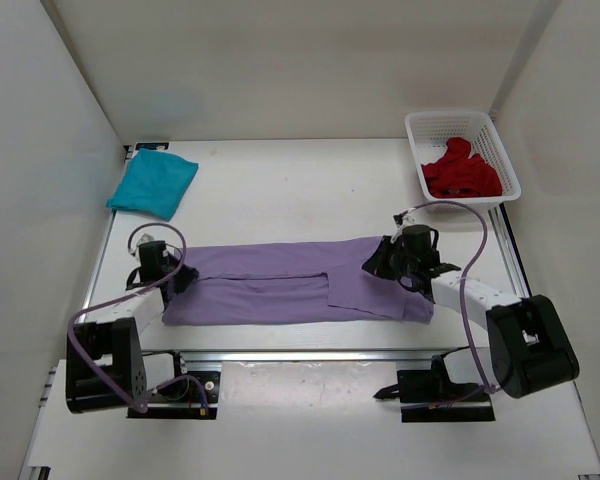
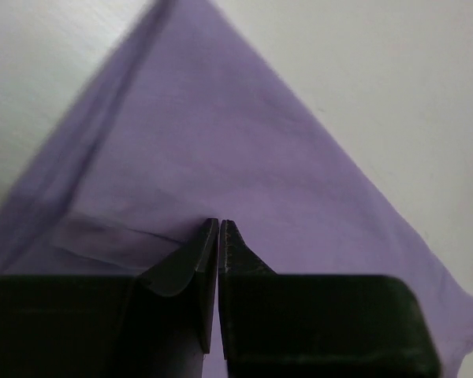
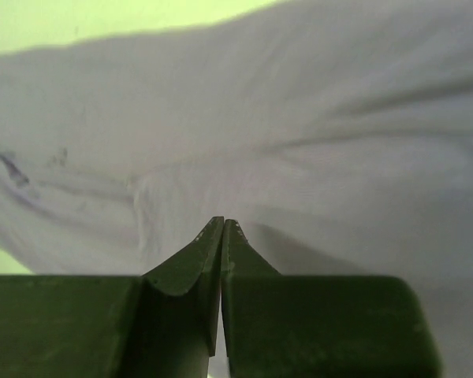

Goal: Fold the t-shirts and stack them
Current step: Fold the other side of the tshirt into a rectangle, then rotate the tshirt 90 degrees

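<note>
— What sits at the far left?
— The teal shirt [image 1: 152, 186], folded into a small bundle at the far left corner of the table [image 1: 280, 190], well apart from the rest.
— And the left gripper [image 1: 178, 277]?
— Down at the left end of the purple shirt [image 1: 290, 285]. In the left wrist view its fingers [image 2: 191, 264] are pressed together with only a hairline slit between them, and purple cloth runs up to the tips in a wedge, but they hold nothing.
— How does that shirt lie?
— Spread in a long band across the near half of the table, from one gripper to the other, with a folded flap lying toward its right end.
— The right gripper [image 1: 382, 262]?
— At the shirt's right end, on its far edge. Its fingers [image 3: 193, 264] are closed tight too, and creases in the cloth gather at their tips; they hold nothing, just above the same shirt.
— Further right?
— A white mesh basket [image 1: 445, 125] at the far right corner, with the dark red shirt [image 1: 462, 172] crumpled inside it, well apart from both grippers
</note>
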Motion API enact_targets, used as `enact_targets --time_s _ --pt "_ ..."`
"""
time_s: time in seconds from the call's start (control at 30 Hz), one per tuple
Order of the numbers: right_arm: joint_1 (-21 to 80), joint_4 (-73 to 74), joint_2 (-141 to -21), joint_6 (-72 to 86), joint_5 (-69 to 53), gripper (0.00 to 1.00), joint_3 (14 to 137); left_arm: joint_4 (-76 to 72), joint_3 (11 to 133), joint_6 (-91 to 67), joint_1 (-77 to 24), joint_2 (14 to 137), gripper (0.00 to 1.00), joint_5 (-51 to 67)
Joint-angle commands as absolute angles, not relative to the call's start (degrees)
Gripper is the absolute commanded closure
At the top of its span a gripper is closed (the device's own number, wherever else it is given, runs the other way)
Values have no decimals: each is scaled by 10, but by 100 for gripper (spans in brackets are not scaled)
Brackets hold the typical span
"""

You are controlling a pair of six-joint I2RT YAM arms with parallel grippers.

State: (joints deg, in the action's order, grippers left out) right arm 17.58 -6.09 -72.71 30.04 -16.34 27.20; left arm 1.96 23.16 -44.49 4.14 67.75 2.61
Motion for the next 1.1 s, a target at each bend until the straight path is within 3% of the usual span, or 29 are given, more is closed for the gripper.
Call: enact_targets --time_s 0.0,0.23,0.37,0.57,0.83,0.93,1.07 --pt "144 -101 -765 311 -152 100 315 -51 194 -476 102 706 87 73" --pt "85 -44 -863 288 -93 100 387 -82 158 -498 212 726 87 162" --pt "58 -23 -845 278 -92 100 374 -84 154 -506 229 684 85 183" --pt "133 10 -794 265 -71 100 392 -46 204 -463 68 592 83 106" --pt "171 25 -974 279 -118 100 471 -67 193 -428 -68 595 83 119" --pt "163 83 -1067 262 -118 100 571 -76 186 -425 -106 593 82 134" --pt "151 153 -1227 244 -145 100 802 -69 174 -430 -150 573 83 135"
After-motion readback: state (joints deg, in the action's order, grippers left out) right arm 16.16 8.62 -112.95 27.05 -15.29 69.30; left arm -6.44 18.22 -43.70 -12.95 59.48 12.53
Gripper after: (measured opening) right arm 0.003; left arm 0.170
